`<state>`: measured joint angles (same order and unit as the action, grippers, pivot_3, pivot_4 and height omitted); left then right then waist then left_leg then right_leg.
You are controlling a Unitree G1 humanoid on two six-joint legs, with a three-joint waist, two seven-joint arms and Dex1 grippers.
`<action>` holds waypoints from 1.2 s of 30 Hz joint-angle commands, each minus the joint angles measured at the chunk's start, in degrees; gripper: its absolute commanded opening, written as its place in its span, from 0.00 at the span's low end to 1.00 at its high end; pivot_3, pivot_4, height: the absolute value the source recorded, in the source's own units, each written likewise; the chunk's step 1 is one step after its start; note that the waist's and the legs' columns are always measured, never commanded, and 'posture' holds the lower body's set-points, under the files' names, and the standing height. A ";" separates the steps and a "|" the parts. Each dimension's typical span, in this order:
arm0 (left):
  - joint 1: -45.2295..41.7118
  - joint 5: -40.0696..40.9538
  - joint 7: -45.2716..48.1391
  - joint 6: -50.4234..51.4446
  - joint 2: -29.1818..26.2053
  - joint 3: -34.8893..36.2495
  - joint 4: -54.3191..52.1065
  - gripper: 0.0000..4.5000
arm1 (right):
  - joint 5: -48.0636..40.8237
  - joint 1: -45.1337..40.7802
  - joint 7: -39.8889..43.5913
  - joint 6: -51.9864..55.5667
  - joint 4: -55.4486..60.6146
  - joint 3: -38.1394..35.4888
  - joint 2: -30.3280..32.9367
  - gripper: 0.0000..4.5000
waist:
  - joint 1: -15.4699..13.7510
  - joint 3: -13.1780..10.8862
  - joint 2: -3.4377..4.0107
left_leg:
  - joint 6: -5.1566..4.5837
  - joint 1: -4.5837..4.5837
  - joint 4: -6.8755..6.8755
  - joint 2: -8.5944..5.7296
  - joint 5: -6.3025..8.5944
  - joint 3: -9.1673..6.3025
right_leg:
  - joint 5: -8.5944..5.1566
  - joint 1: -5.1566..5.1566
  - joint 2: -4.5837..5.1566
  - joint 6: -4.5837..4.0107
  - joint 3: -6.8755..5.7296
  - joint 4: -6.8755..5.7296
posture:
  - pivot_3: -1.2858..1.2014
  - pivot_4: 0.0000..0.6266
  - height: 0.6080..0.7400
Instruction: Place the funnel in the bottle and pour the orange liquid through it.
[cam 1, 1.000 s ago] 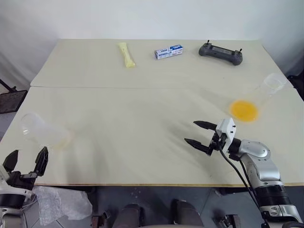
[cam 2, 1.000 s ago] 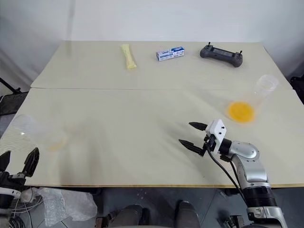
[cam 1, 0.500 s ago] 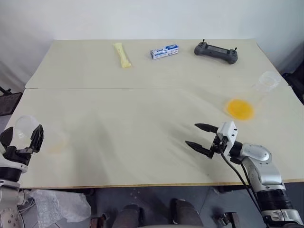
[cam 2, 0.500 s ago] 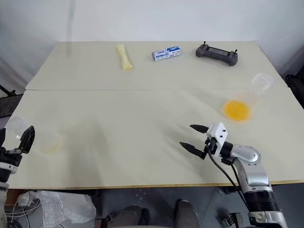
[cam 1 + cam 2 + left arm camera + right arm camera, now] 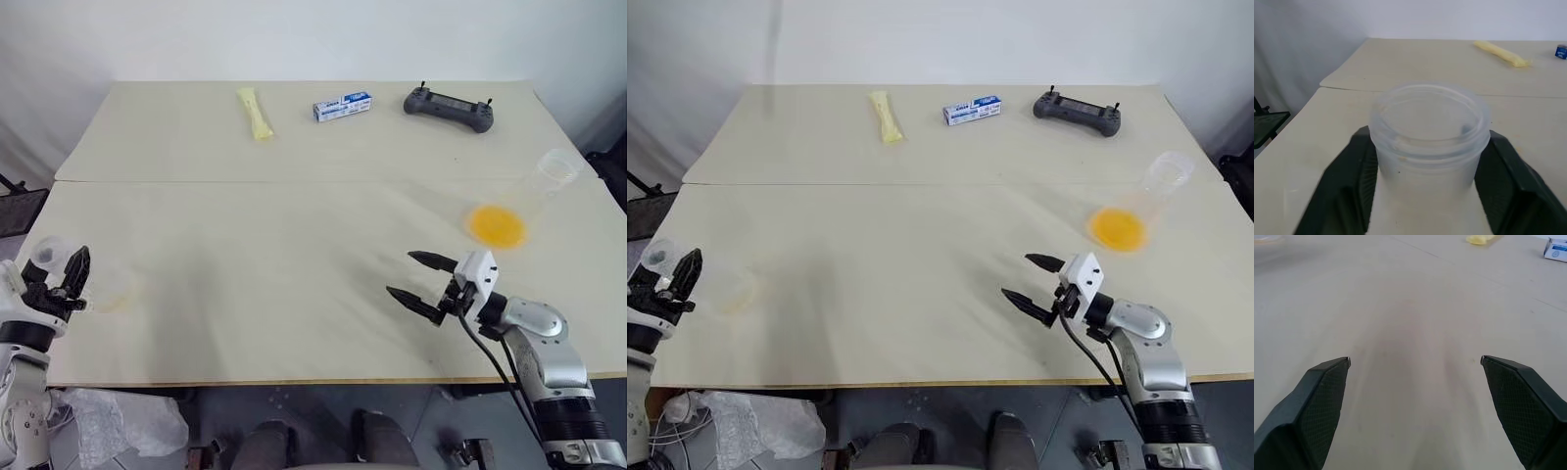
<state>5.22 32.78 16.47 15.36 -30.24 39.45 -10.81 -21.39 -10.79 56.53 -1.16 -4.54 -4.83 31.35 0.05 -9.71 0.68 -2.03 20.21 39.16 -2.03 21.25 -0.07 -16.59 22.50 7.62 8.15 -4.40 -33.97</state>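
**Near zone, lower left.** The left pincer point(image 5: 54, 279) sits at the near left corner of the worktop point(image 5: 294, 245), over its left edge. It is closed on the bottle point(image 5: 1427, 132). In the left wrist view both black fingers point(image 5: 1347, 186) press against opposite sides of the short neck. The head views show the bottle's clear body pointing inward from the pincer across the worktop. They do not show the finger contact; the wrist view does.

**Near zone, lower right.** The right pincer point(image 5: 400, 273) stands wide open just inside the front edge, pointing towards the left of the frame. Nothing lies between its fingers. The right wrist view shows bare worktop ahead of them.

**Middle zone.** The centre of the worktop is bare from front edge to seam, giving free room between the two pincers. A seam crosses the worktop from left to right.

**Right edge.** A second clear flask point(image 5: 549, 181) stands upright with its neck close to the right edge. The orange liquid point(image 5: 500, 226) pools in its wide base.

**Far zone.** Along the back edge, from left to right, lie a pale yellow packet point(image 5: 256, 112), a blue and white box point(image 5: 345, 106) and a grey handheld controller point(image 5: 449, 106). They are well apart from one another. The printing on the box cannot be read.
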 commanded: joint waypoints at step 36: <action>-56.29 -14.68 47.06 -11.77 10.09 -44.93 42.11 0.51 | -9.36 21.52 -9.07 7.08 30.37 -11.48 1.57 1.00 | -1.52 -0.21 -0.29 | -0.21 0.12 0.20 -0.26 -0.19 0.26 | 0.12 0.04 -0.19 0.23 -0.15 -0.11 | 0.52 0.24 1.00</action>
<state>-49.30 19.10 62.59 5.41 -20.09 -5.62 30.69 -30.37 10.40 48.06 7.24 23.00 -14.44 33.19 -1.47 -9.91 0.39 -2.24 20.34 39.36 -2.29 21.07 0.19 -16.46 22.53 7.43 8.39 -4.55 -34.08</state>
